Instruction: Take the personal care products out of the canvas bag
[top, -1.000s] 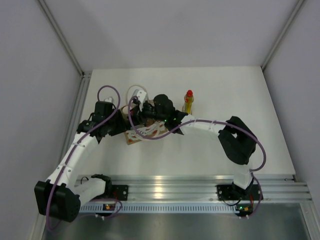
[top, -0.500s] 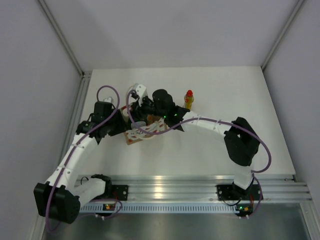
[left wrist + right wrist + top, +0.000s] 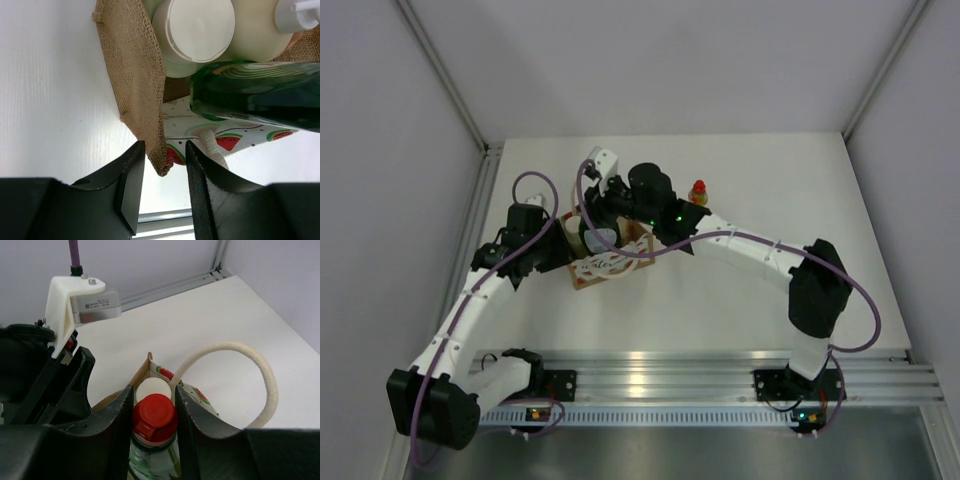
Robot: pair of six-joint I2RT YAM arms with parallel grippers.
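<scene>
Right now you are holding the flat dark green bottle (image 3: 250,95) by its red cap (image 3: 154,421): the right gripper (image 3: 154,405) is closing its two fingers snugly against either side of that cap, with no gap showing. The bottle's body is hanging above the mouth of the canvas bag (image 3: 132,65), low enough that you are probably not clear of the rim yet. Meanwhile the left gripper (image 3: 164,146) is straddling the near corner of the bag's wall with its fingers drawn in narrow; whether they are actually pinching the cloth cannot be told from the wrist view.

By my reading, you are working on the second product. The slim yellow bottle (image 3: 698,192) is already standing on the table (image 3: 770,180) just beyond the right arm, while the cream pump bottle (image 3: 257,37) and the pale olive-grey cylinder (image 3: 197,25) are sitting side by side inside the bag.

Next you are going to need a straight upward pull, minding the looped cream handle (image 3: 260,370) beside the cap, then a carry to bare table near the yellow bottle, with the left side steadying the bag.
</scene>
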